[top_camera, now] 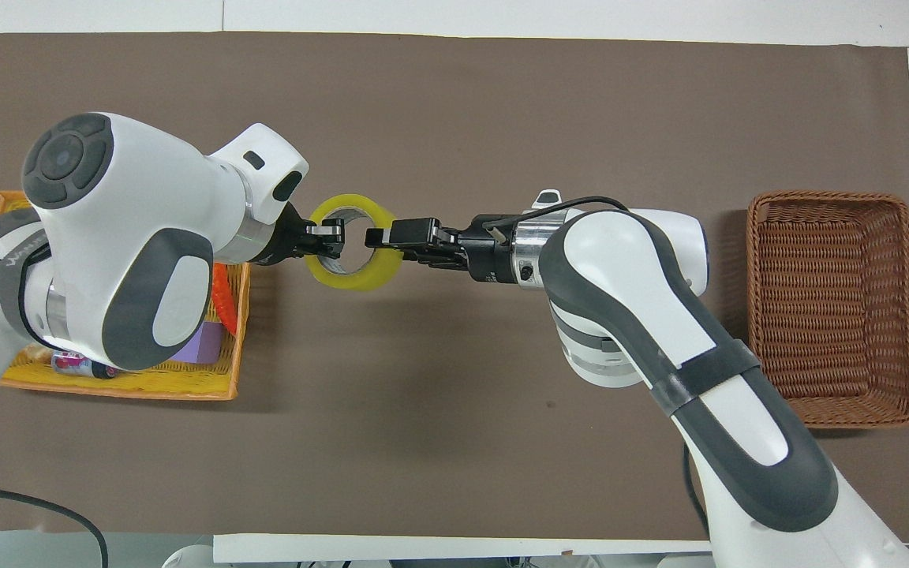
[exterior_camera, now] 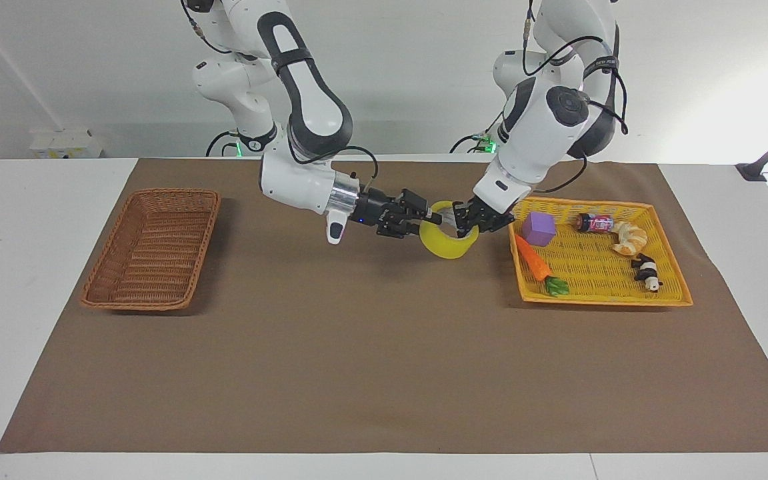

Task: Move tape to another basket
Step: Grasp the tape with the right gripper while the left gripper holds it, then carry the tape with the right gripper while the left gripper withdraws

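Mid-air handover: left gripper clamps the translucent yellow ring-shaped tape roll; right gripper bites its rim, brown wicker basket toward the right arm's end.

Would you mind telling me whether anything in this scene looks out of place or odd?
Nothing looks spilled or damaged. The one unusual thing is the tape, held in mid-air over the brown mat, with the left gripper and right gripper both at its rim. The wicker basket holds nothing.
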Robot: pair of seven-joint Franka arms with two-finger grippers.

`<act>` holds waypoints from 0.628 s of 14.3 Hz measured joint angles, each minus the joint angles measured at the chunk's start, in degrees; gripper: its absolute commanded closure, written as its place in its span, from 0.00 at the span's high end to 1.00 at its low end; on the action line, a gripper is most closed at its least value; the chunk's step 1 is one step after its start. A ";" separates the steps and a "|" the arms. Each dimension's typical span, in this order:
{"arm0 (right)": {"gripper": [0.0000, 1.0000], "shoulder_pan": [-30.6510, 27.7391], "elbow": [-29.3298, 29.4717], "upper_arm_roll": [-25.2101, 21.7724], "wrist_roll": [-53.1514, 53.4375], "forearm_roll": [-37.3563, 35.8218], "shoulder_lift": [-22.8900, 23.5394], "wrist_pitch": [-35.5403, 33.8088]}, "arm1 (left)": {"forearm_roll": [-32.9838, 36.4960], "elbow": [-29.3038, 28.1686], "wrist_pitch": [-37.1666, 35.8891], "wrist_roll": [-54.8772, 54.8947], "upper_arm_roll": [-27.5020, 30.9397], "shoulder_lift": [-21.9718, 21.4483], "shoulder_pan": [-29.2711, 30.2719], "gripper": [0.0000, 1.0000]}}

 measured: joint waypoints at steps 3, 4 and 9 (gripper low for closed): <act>0.00 0.00 0.00 0.00 0.00 0.00 0.13 0.00 | 0.00 0.77 0.05 -0.01 0.01 -0.01 0.00 1.00; 0.00 0.00 0.01 0.00 0.00 0.00 0.25 0.00 | 0.00 1.68 0.02 -0.01 0.02 -0.05 0.00 1.00; 0.00 -0.94 0.19 -0.26 0.00 -0.67 0.46 -0.65 | 0.05 11.91 -11.46 -0.10 1.15 -1.56 2.43 1.00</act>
